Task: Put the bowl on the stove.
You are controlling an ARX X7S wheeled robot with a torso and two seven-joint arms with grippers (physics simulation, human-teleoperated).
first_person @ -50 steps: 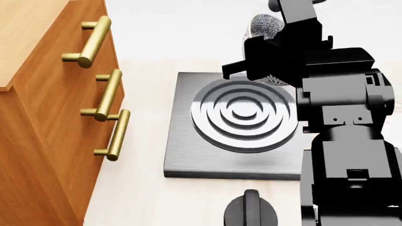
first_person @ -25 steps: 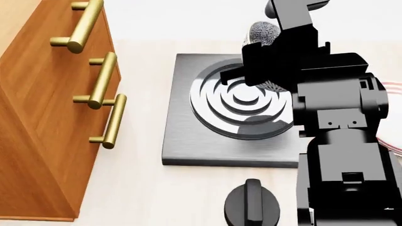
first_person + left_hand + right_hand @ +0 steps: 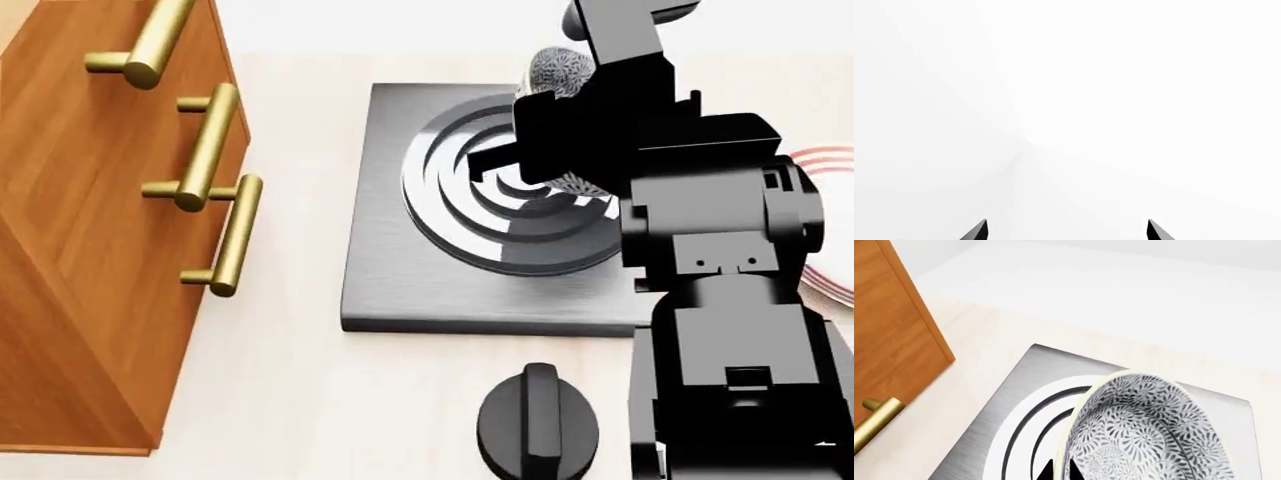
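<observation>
- at the far left of the head view stands a wooden cabinet [image 3: 80,250] with three brass handles [image 3: 214,145] on its front; the right wrist view shows the same cabinet face and the end of one handle [image 3: 877,417].
- just beside the cabinet, on the pale countertop [image 3: 307,400], lies the stove [image 3: 387,270], a square of brushed grey metal with a dark burner [image 3: 467,215] of raised rings.
- nearer the robot than the stove, apart from it, sits a black round knob [image 3: 538,425].
- the bowl [image 3: 561,72] is in the air over the burner, tipped on its side; the right wrist view shows its patterned outside [image 3: 1147,435] in front of the burner rings [image 3: 1031,427], with its pale rim towards the cabinet.
- the right gripper [image 3: 541,140] is closed on the bowl; one dark fingertip [image 3: 1047,472] shows against the rim in the right wrist view, while the black arm hides most of the bowl from the head camera.
- at the far right edge of the head view a sliver of white plate with red rings [image 3: 830,165] shows past the arm.
- the left gripper [image 3: 1066,231] shows only in its own wrist view: two dark fingertips [image 3: 977,231] set wide apart with nothing between them, facing a blank white surface.
</observation>
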